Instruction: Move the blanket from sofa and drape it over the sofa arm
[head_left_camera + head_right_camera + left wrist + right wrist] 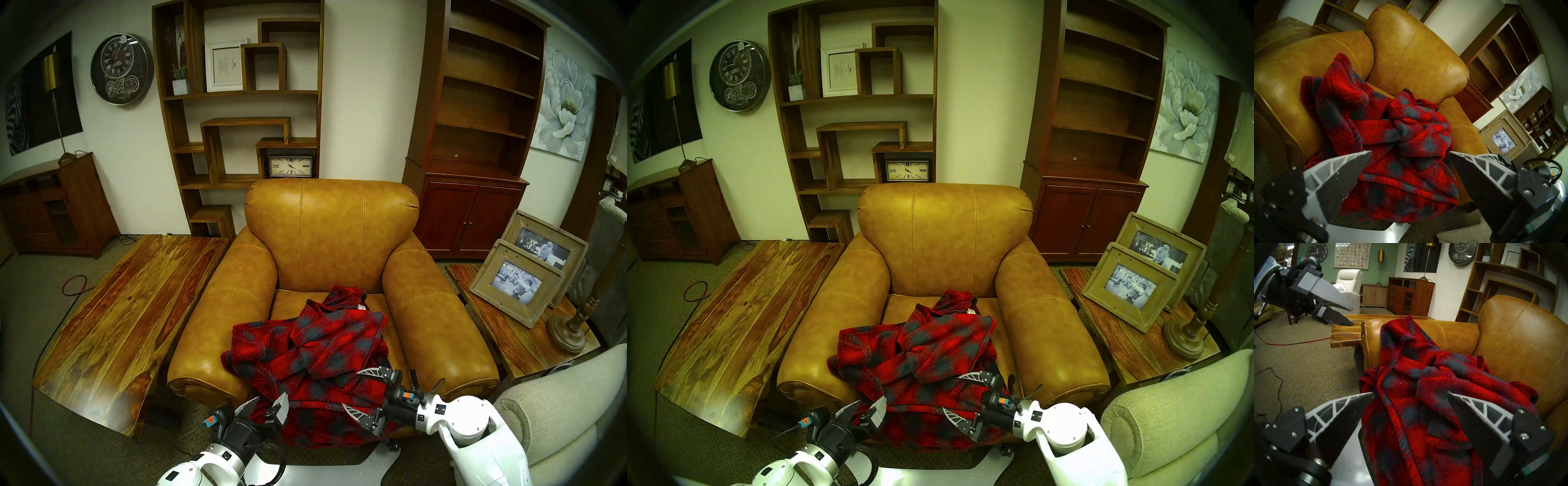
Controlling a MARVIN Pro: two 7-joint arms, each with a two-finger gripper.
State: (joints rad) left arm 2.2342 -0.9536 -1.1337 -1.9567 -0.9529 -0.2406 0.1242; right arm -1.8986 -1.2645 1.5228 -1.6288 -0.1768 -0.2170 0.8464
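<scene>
Item: blanket [315, 353], bunched on sofa [332, 237] seat, hem overhanging at 6 o'clock. Left gripper [268, 405] and right gripper [364, 390] both spread, holding nothing. Risk: single-layer pinch lets bulk slide to floor, short of sofa arm [210, 325] at 9 o'clock.

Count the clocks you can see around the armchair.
3. A round gear-faced wall clock hangs at upper left, a rectangular mantel clock sits on the shelf behind the chair back, and a dark round wall clock shows in the right wrist view. Others may be hidden.

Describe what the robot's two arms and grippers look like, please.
Both arms have glossy white shells with black wrist sections. The left gripper and the right gripper each carry two pointed fingers: pale grey ribbed trusswork, dark flat pads, black screwed mounts. Each wrist bears a small orange-and-blue connector and thin black cables.
</scene>
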